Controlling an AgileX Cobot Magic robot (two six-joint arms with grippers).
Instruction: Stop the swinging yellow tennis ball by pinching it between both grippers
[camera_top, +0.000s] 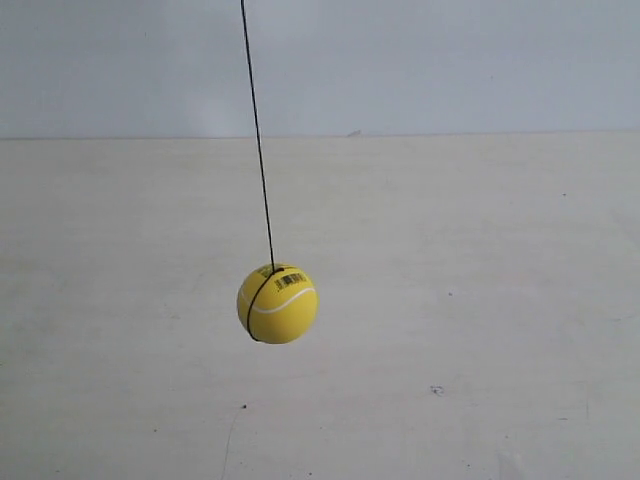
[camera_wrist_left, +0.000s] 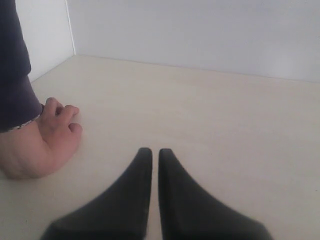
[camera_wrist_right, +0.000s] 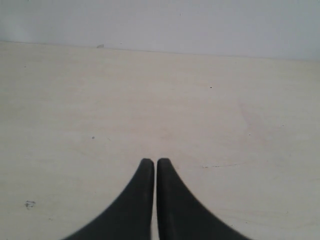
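Observation:
The yellow tennis ball (camera_top: 277, 303) hangs over the pale table on a thin dark string (camera_top: 257, 130) that leans up toward the top left of the exterior view. A white seam and a barcode sticker show on the ball. No gripper appears in the exterior view. My left gripper (camera_wrist_left: 155, 153) is shut, its black tapered jaws nearly touching, with nothing between them. My right gripper (camera_wrist_right: 154, 162) is shut the same way over bare table. Neither wrist view shows the ball.
A person's hand (camera_wrist_left: 37, 142) in a dark sleeve (camera_wrist_left: 14, 75) rests as a fist on the table beside the left gripper. A pale wall (camera_top: 420, 60) runs along the far edge of the table, and a corner of walls (camera_wrist_left: 70, 30) shows in the left wrist view.

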